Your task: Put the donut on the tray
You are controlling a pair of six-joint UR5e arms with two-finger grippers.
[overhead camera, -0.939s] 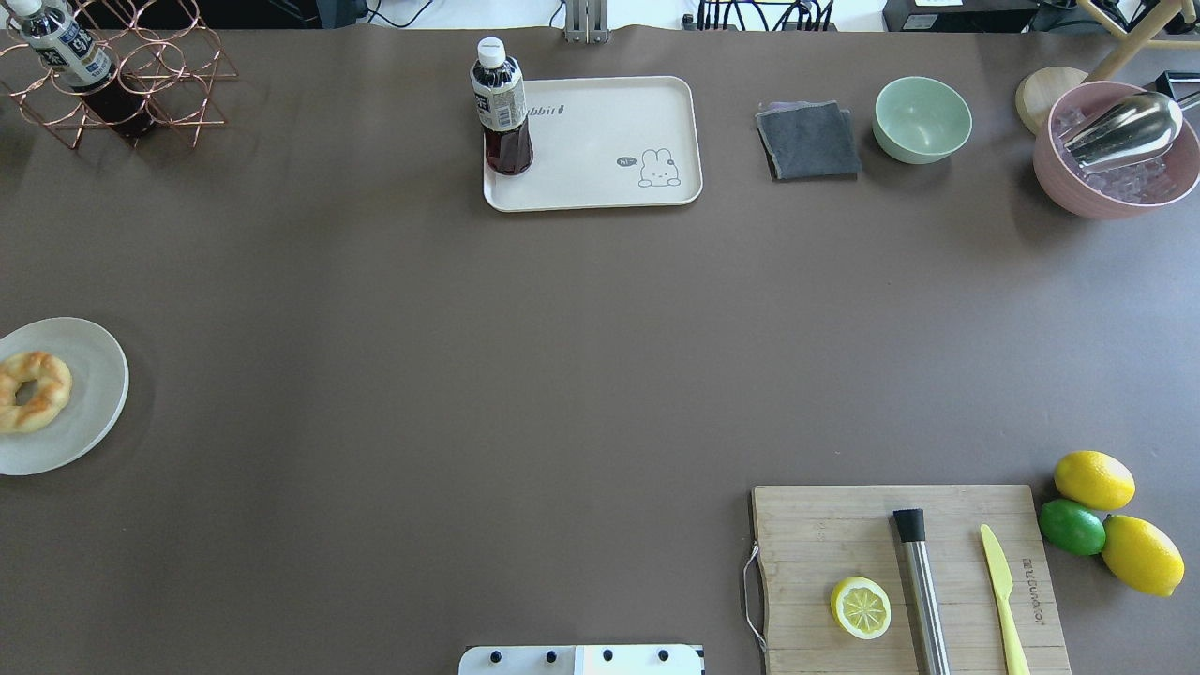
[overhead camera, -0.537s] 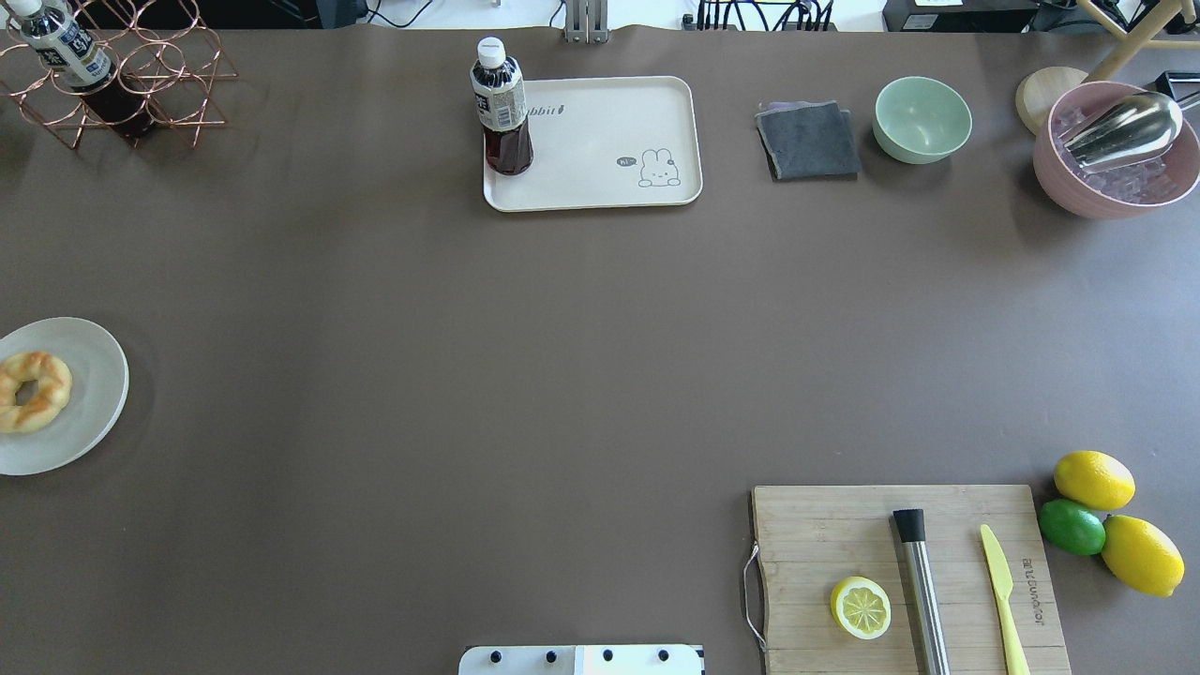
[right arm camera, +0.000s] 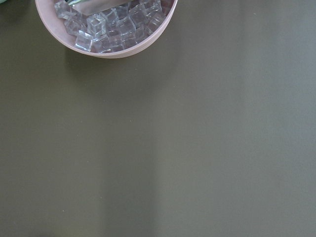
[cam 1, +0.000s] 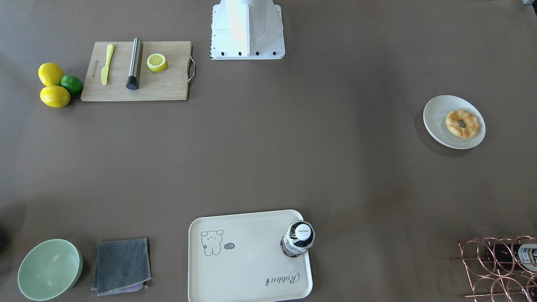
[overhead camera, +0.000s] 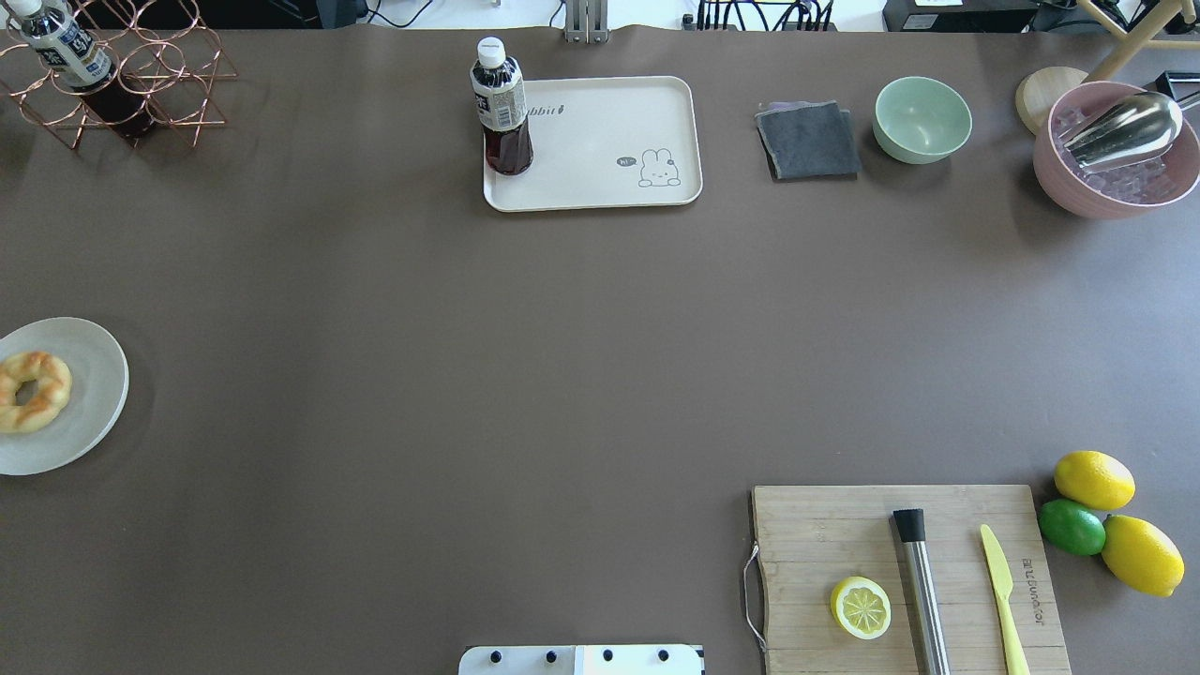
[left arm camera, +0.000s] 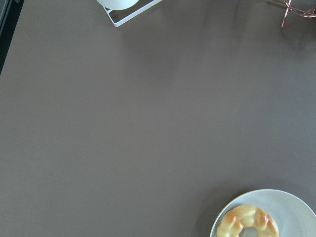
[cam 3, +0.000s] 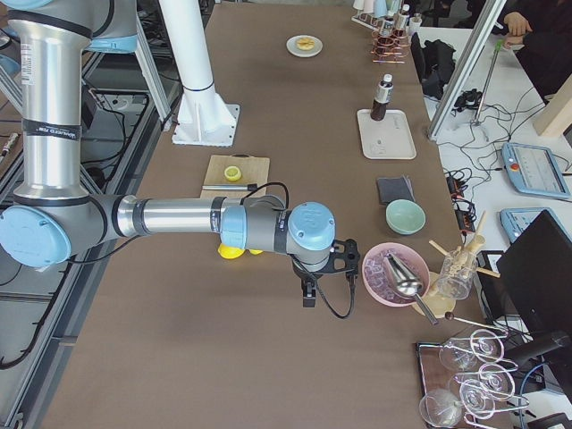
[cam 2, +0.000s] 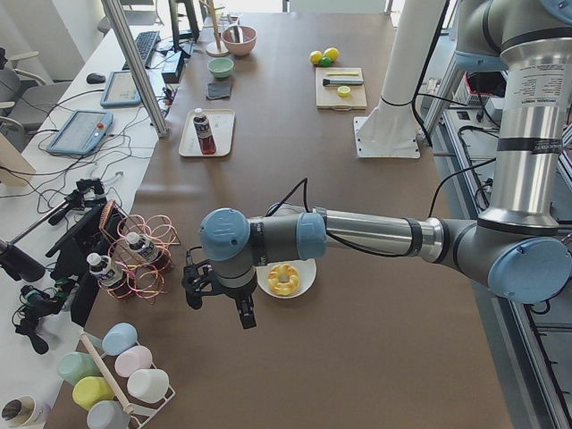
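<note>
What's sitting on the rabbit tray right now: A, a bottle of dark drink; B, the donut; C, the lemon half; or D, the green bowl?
A: the bottle stands upright near one corner of the tray, while the donut lies on the round plate far off.

Noted a matte brown table (overhead camera: 600,356) filling the overhead and front views, evenly lit, with a faint pale sheen near centre. Along the left of the left-end view, a white bench (cam 2: 54,183) strewn with cables, an aluminium post (cam 2: 134,67) at its edge, a grey chair (cam 2: 16,89) upper left. Grey floor (cam 2: 545,393) lower right. In the right-end view, a dark monitor (cam 3: 536,264) lower right.
</note>
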